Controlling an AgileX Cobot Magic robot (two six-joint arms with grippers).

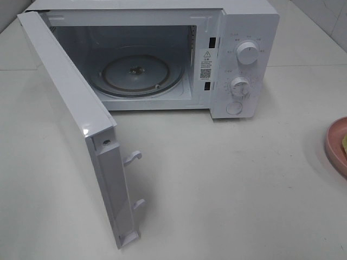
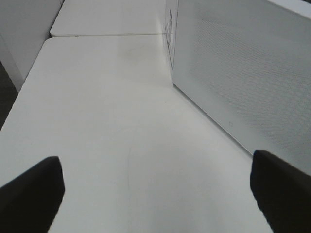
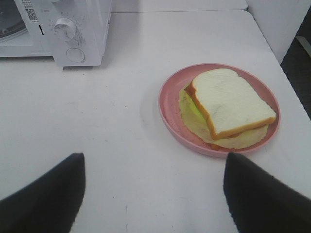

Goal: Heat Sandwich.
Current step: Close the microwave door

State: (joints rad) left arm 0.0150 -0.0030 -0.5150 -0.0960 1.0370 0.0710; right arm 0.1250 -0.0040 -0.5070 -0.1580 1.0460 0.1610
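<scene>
Exterior high shows one microwave [image 1: 162, 59], door [image 1: 76, 124] swung open, two knobs [image 1: 248, 53] and one button on its panel, one glass turntable [image 1: 138, 76] inside. One sandwich [image 3: 228, 104] lies flat on one pink plate [image 3: 170, 104] at the table's [image 1: 217, 179] right edge, well right of the microwave, its crust corner pointing to the near left. Both grippers, left [image 2: 155, 194] and right [image 3: 153, 194], hover spread wide, holding nothing.

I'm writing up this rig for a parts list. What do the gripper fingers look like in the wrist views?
Only fingertips show. The left gripper has two matte black fingers with blunt, rounded ends. The right gripper looks the same: plain black fingers. No cables, markings or arm links are visible in any view.
</scene>
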